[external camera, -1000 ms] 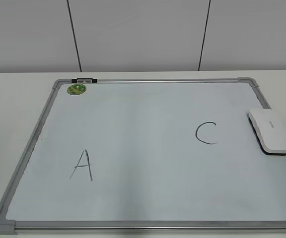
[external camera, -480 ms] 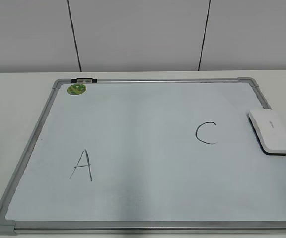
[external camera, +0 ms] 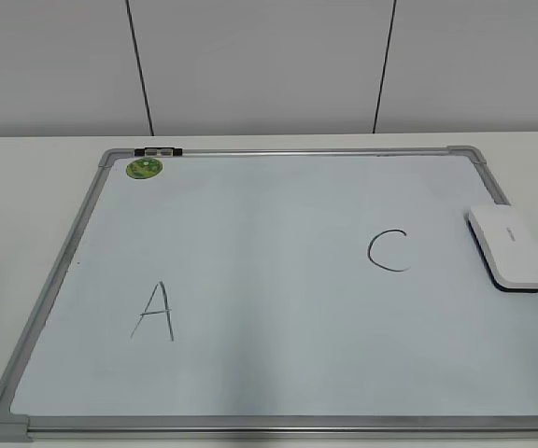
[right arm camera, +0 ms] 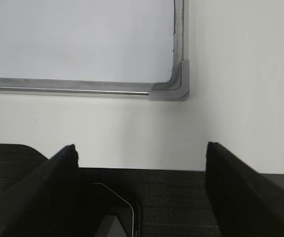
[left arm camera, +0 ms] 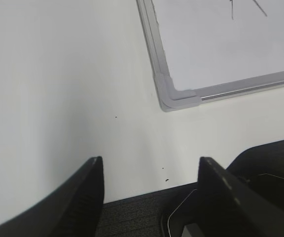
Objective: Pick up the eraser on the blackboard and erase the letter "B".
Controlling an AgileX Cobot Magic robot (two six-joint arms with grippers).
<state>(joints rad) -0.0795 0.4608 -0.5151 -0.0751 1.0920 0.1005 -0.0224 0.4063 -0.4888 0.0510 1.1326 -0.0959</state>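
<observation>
The blackboard [external camera: 269,205] lies flat on the white table. The white eraser [external camera: 510,245] rests on the board's right edge, beside a hand-drawn "C" [external camera: 388,250]. A hand-drawn "A" [external camera: 154,313] is at the lower left. No letter "B" shows; the surface between "A" and "C" is bare. Neither gripper appears in the exterior view. My left gripper [left arm camera: 149,165] is open and empty over the table's near edge, short of the board's near left corner [left arm camera: 174,96]. My right gripper [right arm camera: 141,148] is open and empty, short of the near right corner [right arm camera: 176,89].
A round green sticker [external camera: 144,168] and a small black clip [external camera: 158,151] sit at the board's far left corner. A pale panelled wall [external camera: 269,65] stands behind the table. A dark surface [right arm camera: 181,202] lies below the table's near edge under both grippers.
</observation>
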